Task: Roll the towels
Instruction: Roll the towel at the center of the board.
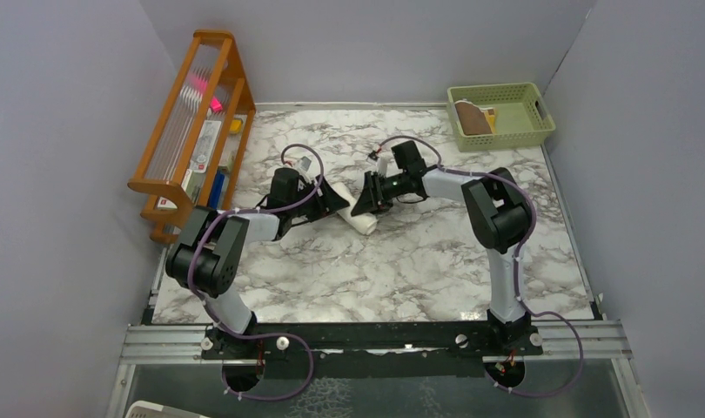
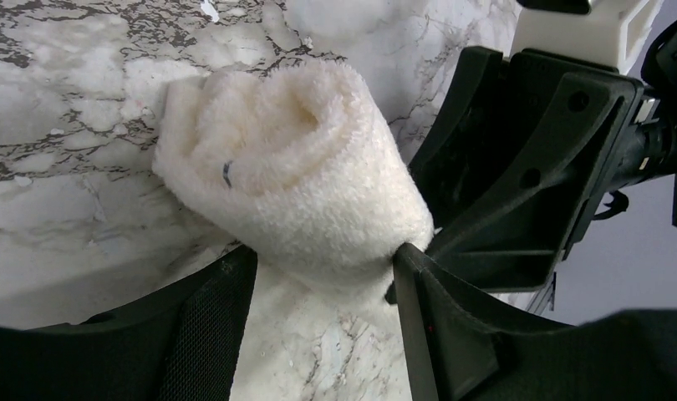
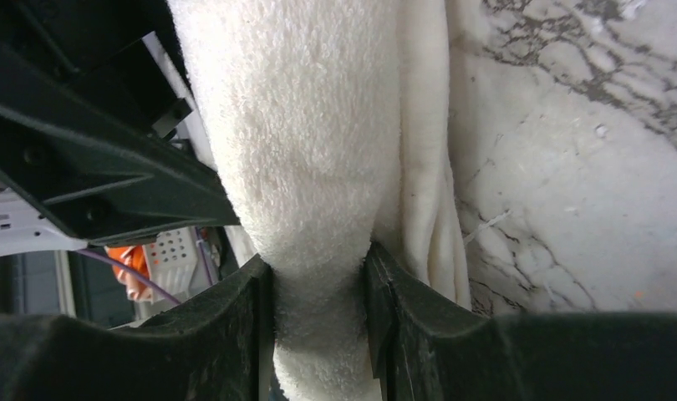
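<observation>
Marble-patterned table (image 1: 401, 261) with two arms mounted at its near edge. A wooden rack (image 1: 192, 113) stands along the left wall; the packets in it carry print too small to read. A green basket (image 1: 499, 139) sits in the far right corner with the brown towel (image 1: 473, 117) inside. The cream towel (image 1: 365, 224), rolled into a thick cylinder, lies on the table near its middle, between the two wrists. The right gripper (image 3: 318, 284) pinches one end of the roll, the pile squeezed narrow between its fingers. The left gripper (image 2: 323, 288) stands wide, its jaws astride the other end, fingertips at the uncompressed cloth's sides. A small grey mark (image 2: 226, 173) on the roll is illegible.
</observation>
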